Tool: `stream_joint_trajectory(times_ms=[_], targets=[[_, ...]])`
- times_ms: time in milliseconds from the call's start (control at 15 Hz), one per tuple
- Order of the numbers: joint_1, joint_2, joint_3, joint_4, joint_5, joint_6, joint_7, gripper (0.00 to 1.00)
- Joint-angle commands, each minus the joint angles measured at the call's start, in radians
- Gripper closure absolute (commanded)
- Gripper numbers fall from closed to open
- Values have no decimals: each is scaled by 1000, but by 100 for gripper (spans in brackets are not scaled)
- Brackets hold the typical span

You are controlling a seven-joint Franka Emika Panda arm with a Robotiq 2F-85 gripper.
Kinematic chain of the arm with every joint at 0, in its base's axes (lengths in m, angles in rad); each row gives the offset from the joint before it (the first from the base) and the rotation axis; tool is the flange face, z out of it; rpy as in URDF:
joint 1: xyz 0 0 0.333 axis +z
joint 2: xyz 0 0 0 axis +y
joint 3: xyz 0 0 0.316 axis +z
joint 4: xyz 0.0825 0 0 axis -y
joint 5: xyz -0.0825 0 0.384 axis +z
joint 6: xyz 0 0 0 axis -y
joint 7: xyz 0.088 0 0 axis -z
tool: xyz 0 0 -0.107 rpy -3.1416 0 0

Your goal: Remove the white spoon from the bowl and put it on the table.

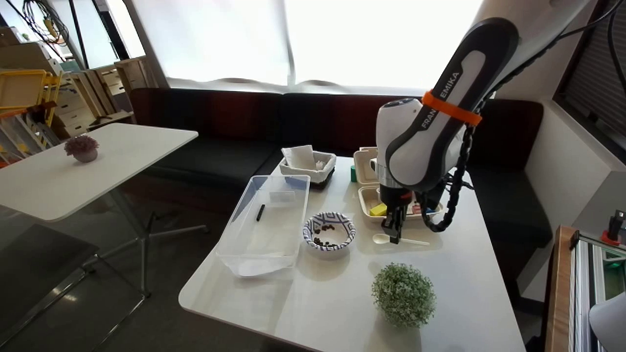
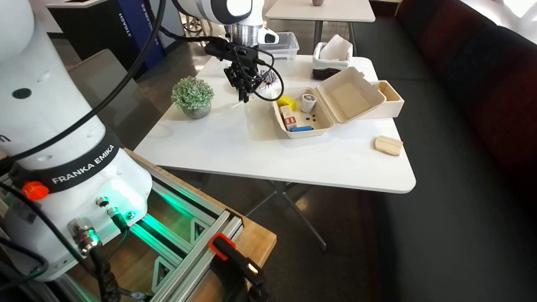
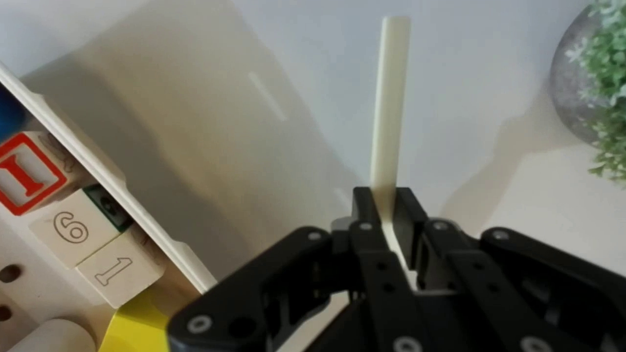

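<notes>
The end effector (image 3: 385, 198) is narrow and holds the spoon (image 3: 392, 98), both jaws standing against the handle. We judge this pinch sensible because the handle is slim and straight, easily gripped across its width. In an exterior view the hold falls close to the scoop, which we suppose limits tipping of that broader end. The spoon lies nearly level, outside the bowl (image 1: 342, 222) but near it, between the box (image 2: 319, 122) and the plant (image 1: 403, 296); we read this as the setting-down step, the gap offering room to lay it flat. Whether it touches the surface (image 1: 464, 274) we cannot tell. The lid (image 2: 350, 96) is folded back, presumably for access.

We count one spoon in the jaws, one bowl, one plant upon the surface, one basket (image 2: 329, 64) and one clear tray (image 1: 254, 239) containing one black stick (image 1: 260, 212). Inside the box we find three printed blocks (image 3: 120, 269), one yellow piece (image 2: 286, 102), one blue piece (image 2: 301, 128) and one cup (image 2: 308, 102). One wooden piece (image 2: 389, 145) lies apart, near the surface's edge. The dark bits (image 1: 319, 241) in the bowl are too small to number.
</notes>
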Motion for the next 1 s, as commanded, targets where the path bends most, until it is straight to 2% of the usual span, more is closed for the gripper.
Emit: stream_joint_trajectory(times_ms=[0,400,467,533,933], targets=[[-19,61,17,35,3,27,-38,96],[-21,113,22,96,-4,26,-34,96],[-23,115,27,105,-1,15,-36,60],[-17,116,20,110,-11,13,-29,59],[20,-28,-7,71,-34,-83,50,15]])
